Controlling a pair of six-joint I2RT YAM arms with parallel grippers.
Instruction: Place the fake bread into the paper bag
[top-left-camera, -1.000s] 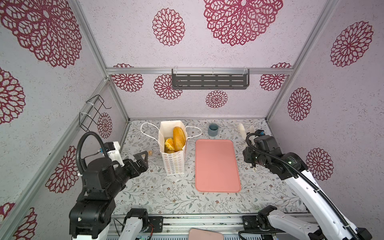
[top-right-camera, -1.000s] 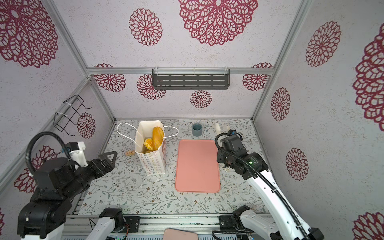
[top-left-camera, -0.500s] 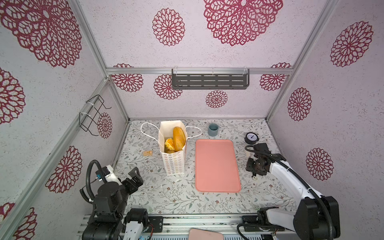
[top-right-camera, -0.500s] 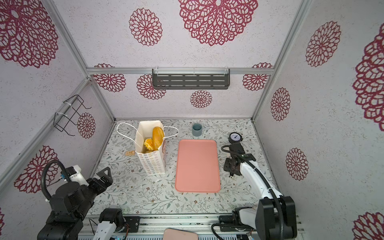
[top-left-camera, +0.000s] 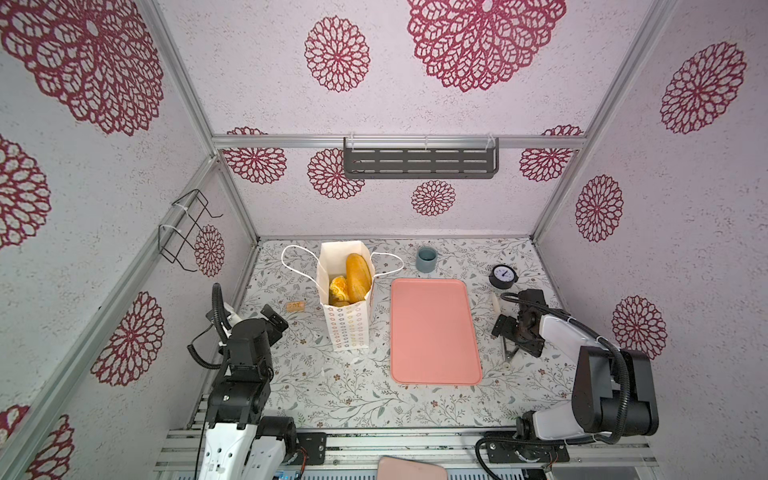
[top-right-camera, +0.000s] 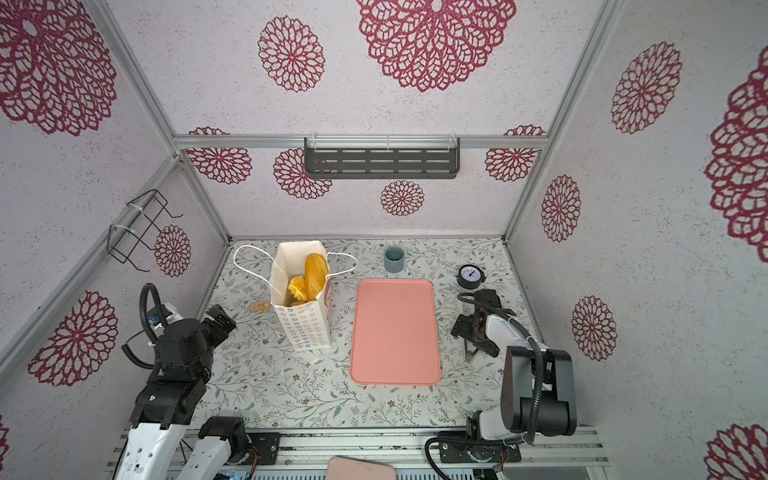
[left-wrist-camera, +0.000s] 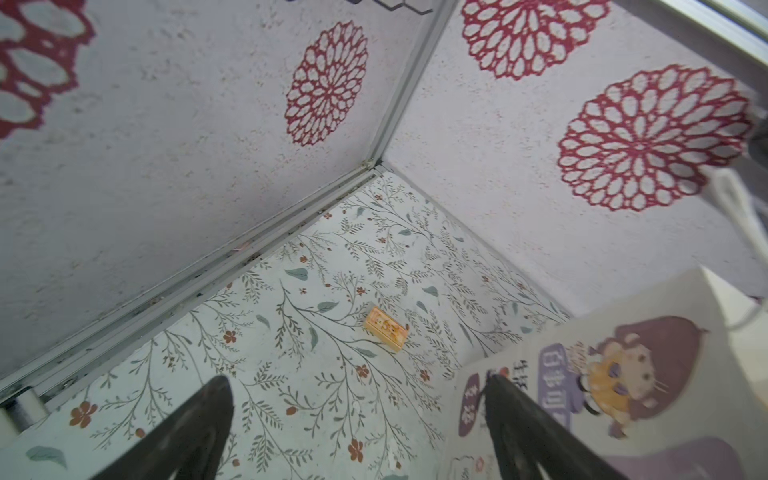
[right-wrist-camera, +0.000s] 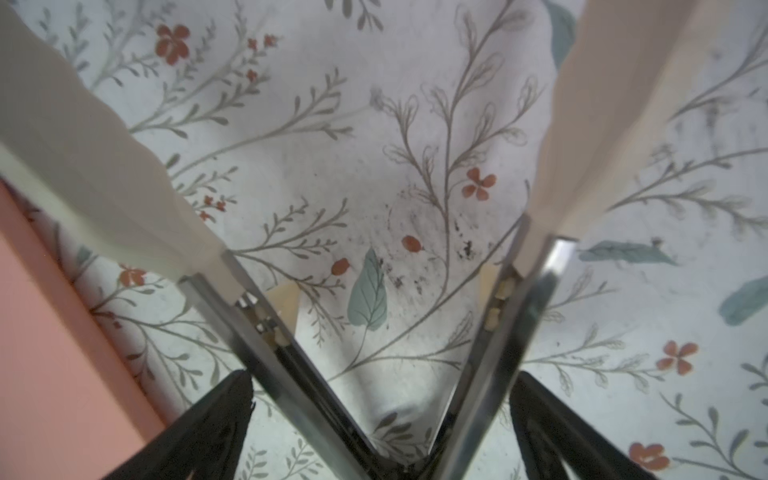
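Plainly, in both top views the paper bag (top-left-camera: 348, 328) stands upright on the table (top-left-camera: 332, 395) toward the back left, just left of the pink tray (top-left-camera: 434, 332). The fake bread (top-left-camera: 358, 272) sits inside the bag: a long golden loaf leans beside an orange bun. A small yellow block (top-left-camera: 296, 306) lies on the table left of the bag. The left gripper (top-left-camera: 275, 318) hangs near that block, apart from the bag. The right gripper (top-left-camera: 517, 336) is low over metal tongs (top-left-camera: 510, 353) to the right of the tray.

From the left wrist, the jaws stand wide with nothing between them; the block and the bag's cartoon-girl face lie ahead.

From the right wrist, the jaws are also spread wide, with the tongs' splayed arms between them. Whether they press those arms I cannot tell.
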